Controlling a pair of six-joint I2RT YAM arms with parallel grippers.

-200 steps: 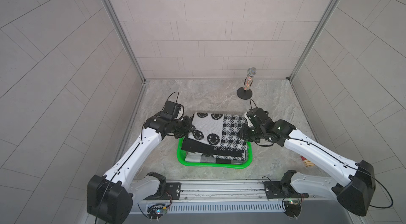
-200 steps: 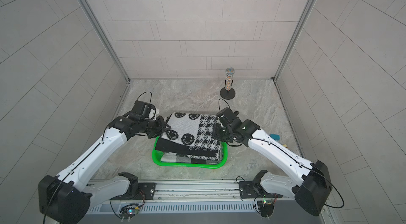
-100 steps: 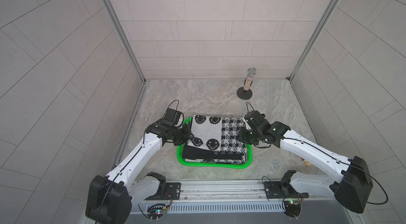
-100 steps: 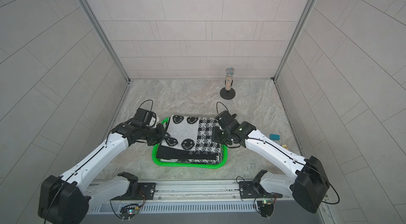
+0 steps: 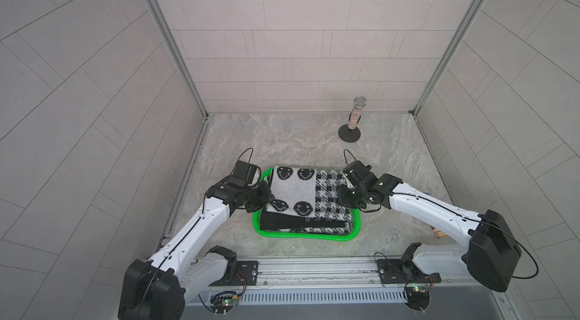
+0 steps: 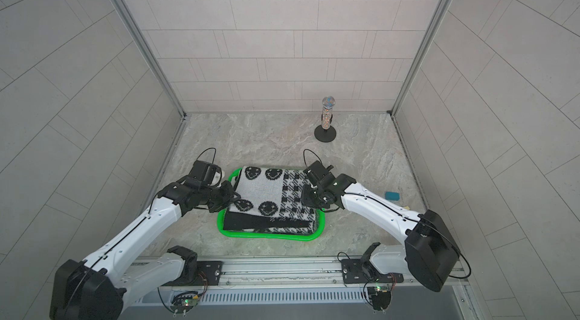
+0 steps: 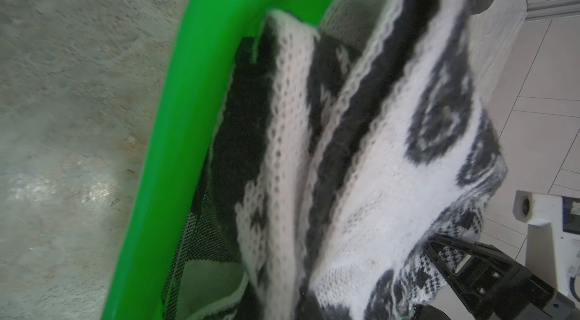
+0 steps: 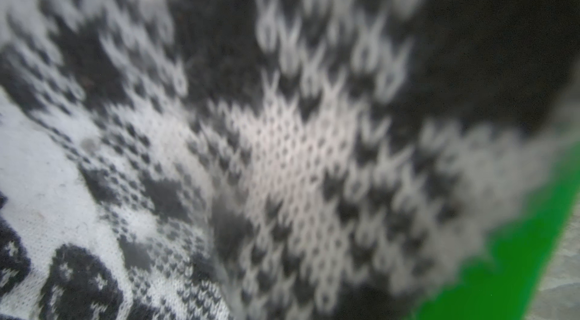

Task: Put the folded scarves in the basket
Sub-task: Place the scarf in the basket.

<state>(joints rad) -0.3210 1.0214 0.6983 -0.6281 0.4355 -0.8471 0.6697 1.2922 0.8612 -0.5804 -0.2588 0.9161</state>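
Both top views, scarf in basket (smileys up), left end effector, right end effector, each clamping it.

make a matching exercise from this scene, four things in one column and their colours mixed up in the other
Things:
1. scarf
2. basket
3. microphone
4. small block

Colours:
a. bright green
b. teal
c. black and white, with smiley faces and checks
d. silver glitter, on a black round base

Pairs: 1-c, 2-a, 3-d, 4-b
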